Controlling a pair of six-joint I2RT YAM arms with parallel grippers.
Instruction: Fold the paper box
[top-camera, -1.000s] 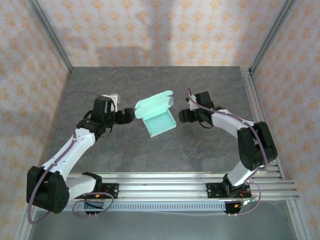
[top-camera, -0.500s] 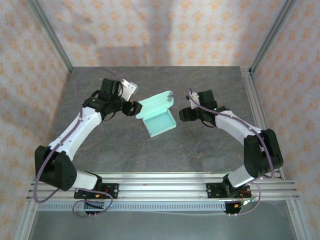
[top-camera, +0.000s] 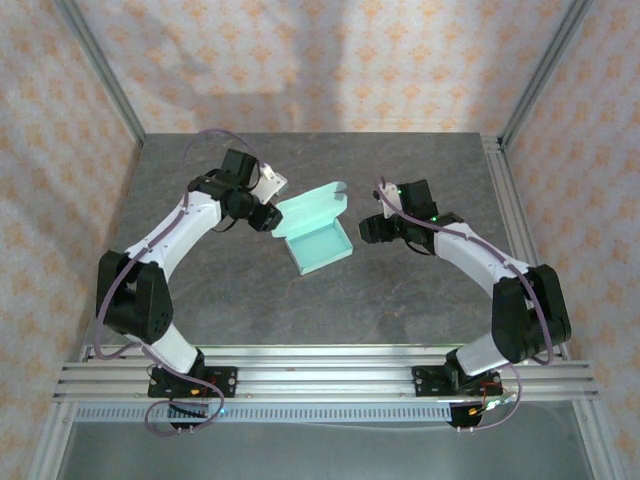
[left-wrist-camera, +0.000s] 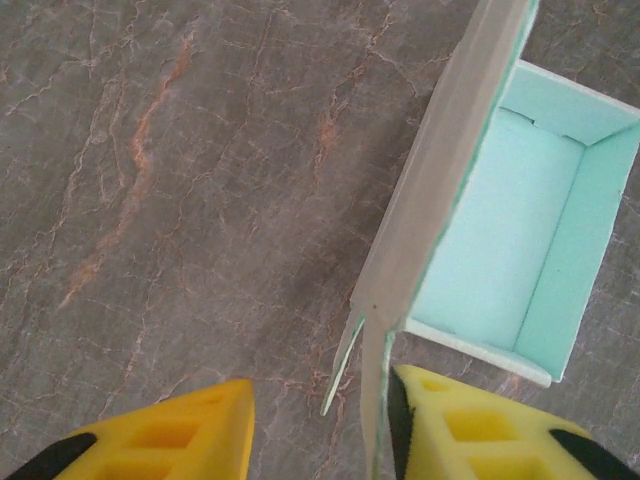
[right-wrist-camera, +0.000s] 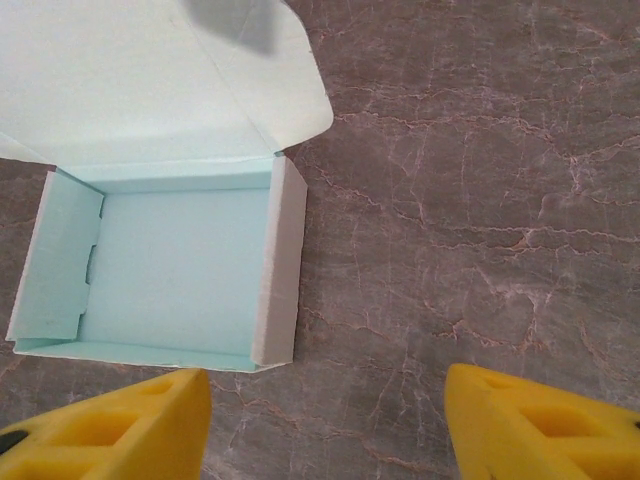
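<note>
Between the fingers of my left gripper (left-wrist-camera: 320, 392) stands the raised lid edge of the paper box (left-wrist-camera: 500, 230), close against one finger and apart from the other, so it is not clamped. My right gripper (right-wrist-camera: 325, 388) is spread wide on nothing. The box's tray sits just ahead of one finger, on the table (right-wrist-camera: 450, 150).

Two white-and-black arms tipped in yellow

The left arm (top-camera: 170, 232) and right arm (top-camera: 470, 250) are wearing white shells between black joint housings. Lilac-grey cables (top-camera: 212, 134) are looping along them, and the blocky yellow fingers (left-wrist-camera: 170, 445) are showing recessed square pockets and black bases.
</note>
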